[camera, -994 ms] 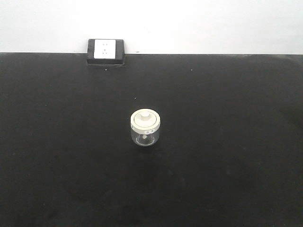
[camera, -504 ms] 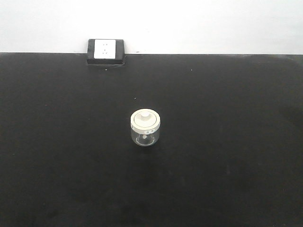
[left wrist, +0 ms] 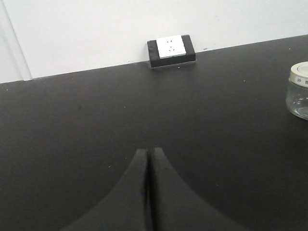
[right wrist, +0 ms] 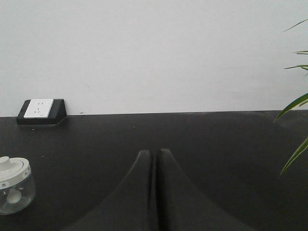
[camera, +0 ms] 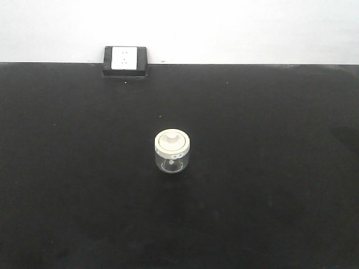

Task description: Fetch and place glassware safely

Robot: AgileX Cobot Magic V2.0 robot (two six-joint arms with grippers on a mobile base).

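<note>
Now the little glass jar (camera: 172, 151) sits alone on the black surface (camera: 269, 185), because both arms' fingers (left wrist: 147, 192) are together, holding nothing.

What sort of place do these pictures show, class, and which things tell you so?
Probably a lab or test bench: a plain black table against a bare white wall, a socket box at the back, and one lidded glass jar.

Jar (left wrist: 299, 96) cut off (right edge); lid markings illegible.

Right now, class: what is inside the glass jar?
Through the clear glass jar a small white piece shows. The cream lid hides anything directly beneath it.
</note>
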